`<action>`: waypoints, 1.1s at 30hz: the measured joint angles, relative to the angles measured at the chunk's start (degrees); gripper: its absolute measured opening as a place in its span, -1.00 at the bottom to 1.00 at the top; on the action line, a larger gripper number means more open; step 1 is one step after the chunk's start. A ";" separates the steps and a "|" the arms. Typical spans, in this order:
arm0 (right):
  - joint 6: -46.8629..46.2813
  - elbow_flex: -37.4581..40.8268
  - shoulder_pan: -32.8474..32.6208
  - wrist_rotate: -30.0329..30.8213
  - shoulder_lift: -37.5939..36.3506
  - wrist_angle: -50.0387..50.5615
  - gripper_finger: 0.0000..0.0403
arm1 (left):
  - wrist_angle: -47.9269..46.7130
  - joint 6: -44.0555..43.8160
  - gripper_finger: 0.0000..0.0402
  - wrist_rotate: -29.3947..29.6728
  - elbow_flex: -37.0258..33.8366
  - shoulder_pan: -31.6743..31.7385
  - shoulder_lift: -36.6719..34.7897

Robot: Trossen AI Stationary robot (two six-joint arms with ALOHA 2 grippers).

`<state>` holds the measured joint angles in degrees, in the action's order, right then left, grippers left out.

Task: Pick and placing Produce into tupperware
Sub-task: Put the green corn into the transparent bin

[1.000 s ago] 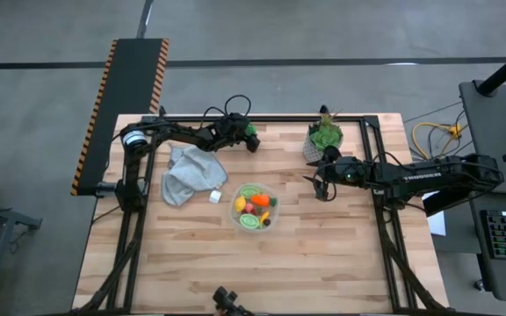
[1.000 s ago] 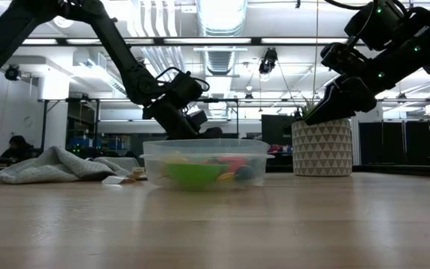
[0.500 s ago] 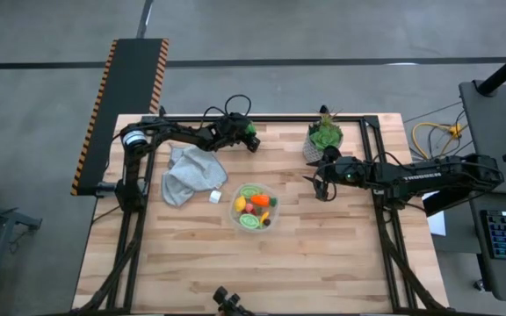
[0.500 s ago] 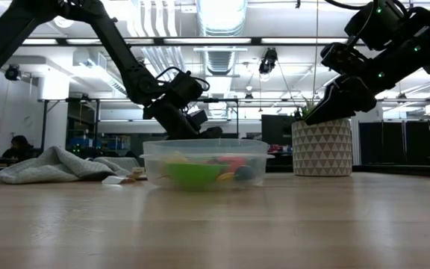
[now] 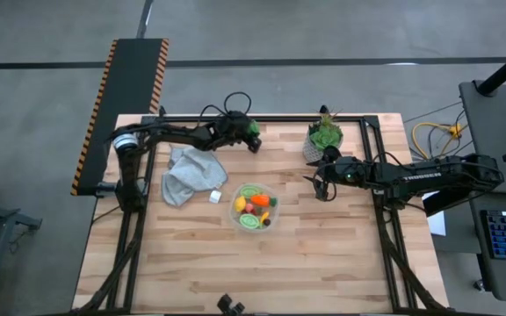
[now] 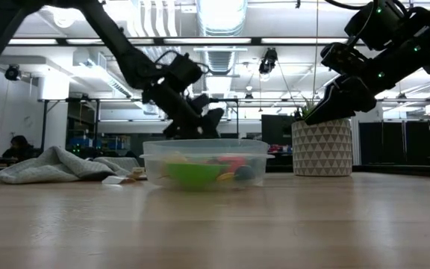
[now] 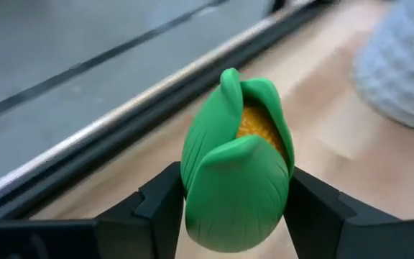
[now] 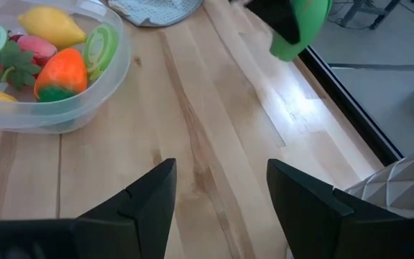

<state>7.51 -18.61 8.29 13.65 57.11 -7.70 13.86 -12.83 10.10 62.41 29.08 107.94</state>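
The left end effector (image 5: pixel 251 138) grips a toy corn cob (image 7: pixel 236 162) near the desk's (image 5: pixel 323 263) far edge, well beyond the tupperware (image 5: pixel 255 207); the cob's long axis runs outward between the fingers; the right end effector (image 5: pixel 316 187), open and empty, waits right of the tupperware.

Bright ceiling light (image 6: pixel 219 13) overhead – glare on table (image 8: pixel 293 108) – left wrist background blurred.

Grey cloth (image 5: pixel 186 172), potted plant (image 5: pixel 324 139), perhaps cube (image 5: pixel 215 197)
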 joint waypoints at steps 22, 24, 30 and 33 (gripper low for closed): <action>-0.98 -0.02 -0.02 1.53 -0.01 -1.49 0.04 | -23.85 -2.21 -0.12 0.83 -0.17 -25.37 -20.61; -1.19 0.00 0.00 1.53 -0.01 -1.78 0.04 | -24.66 -3.43 -0.12 0.78 -0.20 -27.10 -20.99; -2.58 -0.02 0.00 1.53 -0.01 -2.13 0.04 | -27.89 -6.40 -0.12 0.30 -0.42 -31.11 -21.02; -2.78 -0.02 0.00 1.53 -0.01 -2.14 0.04 | -29.53 -7.93 -0.12 -1.12 -0.44 -32.36 -21.02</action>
<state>4.73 -18.63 8.29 15.18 57.10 -9.85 -15.67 -20.75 8.98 61.98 -3.28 86.91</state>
